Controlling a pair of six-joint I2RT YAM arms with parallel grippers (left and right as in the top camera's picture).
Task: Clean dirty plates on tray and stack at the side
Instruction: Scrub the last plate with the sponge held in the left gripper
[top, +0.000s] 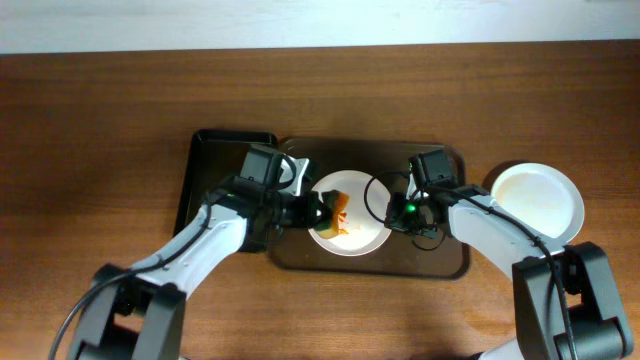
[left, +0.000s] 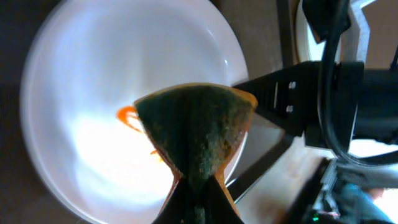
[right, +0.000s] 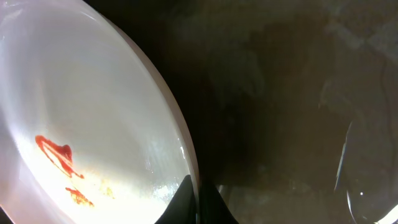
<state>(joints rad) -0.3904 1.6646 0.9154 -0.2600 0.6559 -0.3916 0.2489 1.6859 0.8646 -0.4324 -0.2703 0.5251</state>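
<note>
With the dirty plate (top: 362, 236) in the middle of the tray (top: 440, 262) and the right gripper (right: 199, 200) apparently pinching its rim to steady it, the left gripper (left: 198, 200), clamped on the sponge (left: 193, 130), should press flat and sweep across the orange smear (right: 56, 152) toward that held edge.

The plate (top: 355, 238) on the tray (top: 440, 262) is closed in: the left gripper (top: 322, 211) with a sponge (top: 340, 210) above it, the right gripper (top: 390, 215) on its right rim. A second plate (top: 535, 200) blocks the table (top: 100, 120) right of the tray; the far side is open.
</note>
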